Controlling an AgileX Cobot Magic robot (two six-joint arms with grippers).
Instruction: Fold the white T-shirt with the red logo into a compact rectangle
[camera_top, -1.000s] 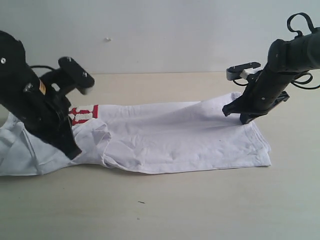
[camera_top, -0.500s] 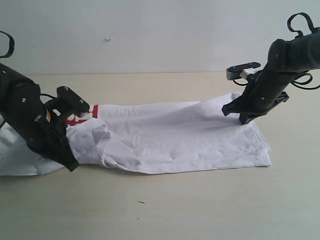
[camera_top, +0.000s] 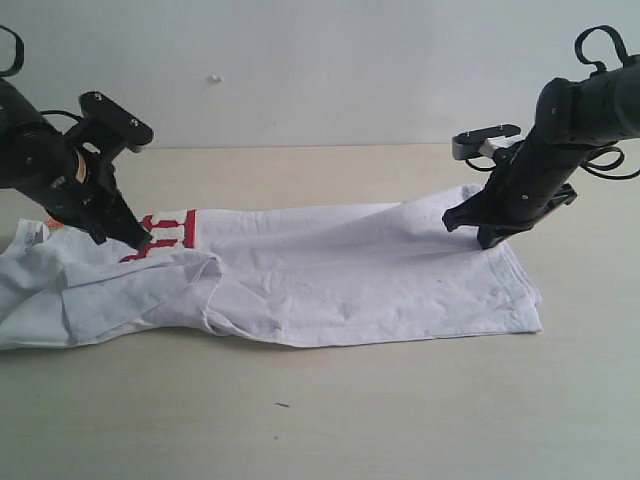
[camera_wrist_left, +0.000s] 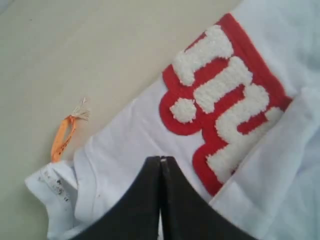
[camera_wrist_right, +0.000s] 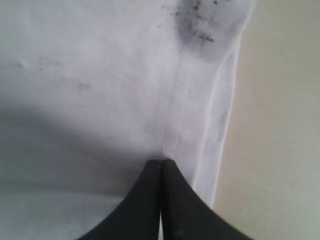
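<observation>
Lying across the middle: one shirt (camera_top: 350, 270), one logo (camera_top: 166, 230) at left. At its ends, left gripper (camera_top: 140, 239) and right gripper (camera_top: 486, 238), two, both closed tight.

On my exterior feed, a pale beige counter (camera_top: 400, 420) fills the lower two thirds of the frame and meets a plain light grey wall (camera_top: 350, 70) along the top. A small white fleck (camera_top: 214, 78) marks the wall, upper left. A tiny dark speck (camera_top: 283, 405) lies on the counter, lower centre.
</observation>
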